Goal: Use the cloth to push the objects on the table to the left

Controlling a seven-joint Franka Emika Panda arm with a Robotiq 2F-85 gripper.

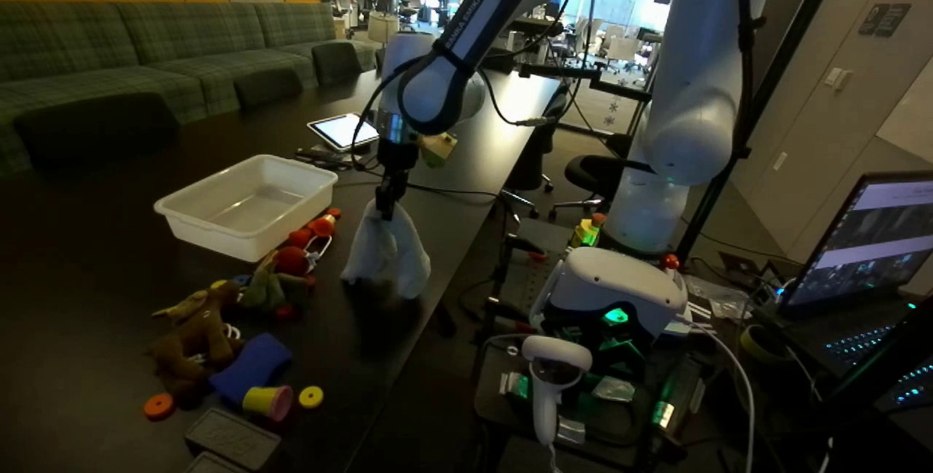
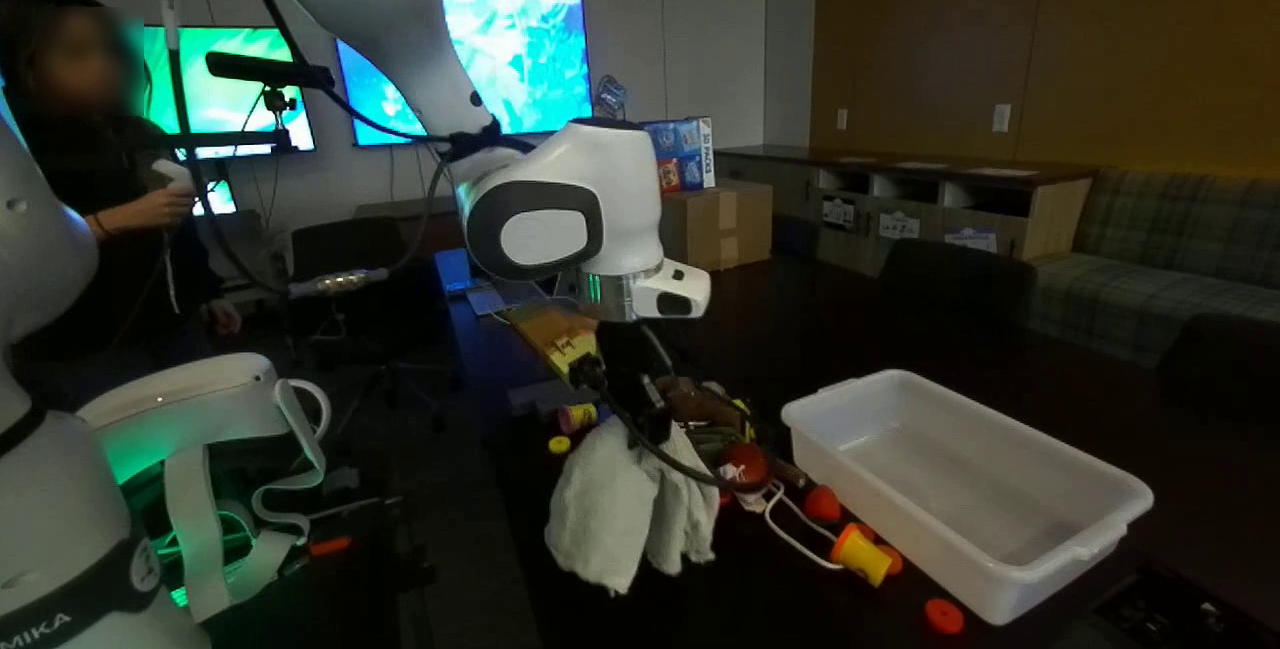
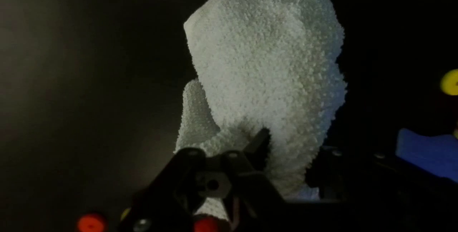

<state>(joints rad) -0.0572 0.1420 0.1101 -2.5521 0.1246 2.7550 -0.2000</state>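
Note:
My gripper [image 1: 386, 209] points down and is shut on the white cloth [image 1: 410, 262]. The cloth hangs in folds below the fingers, close above the table; I cannot tell if its lower edge touches. In the wrist view the cloth [image 3: 272, 57] is pinched between the fingers [image 3: 282, 149]. The objects lie on the dark table beside the cloth, apart from it: a brown plush toy [image 1: 189, 338], a green plush [image 1: 271, 287], a red ball [image 1: 291, 260], a blue block [image 1: 251, 365], a pink and yellow cup [image 1: 271, 401], a yellow disc [image 1: 310, 396] and an orange disc [image 1: 159, 406].
A white bin [image 2: 960, 539] stands right beside the row of objects. A yellow and red spool [image 2: 862, 554] with white cord lies near it. A tablet [image 1: 342, 130] and cables lie farther along the table. Dark boxes [image 1: 232, 438] sit at the near end. Chairs and a person are around.

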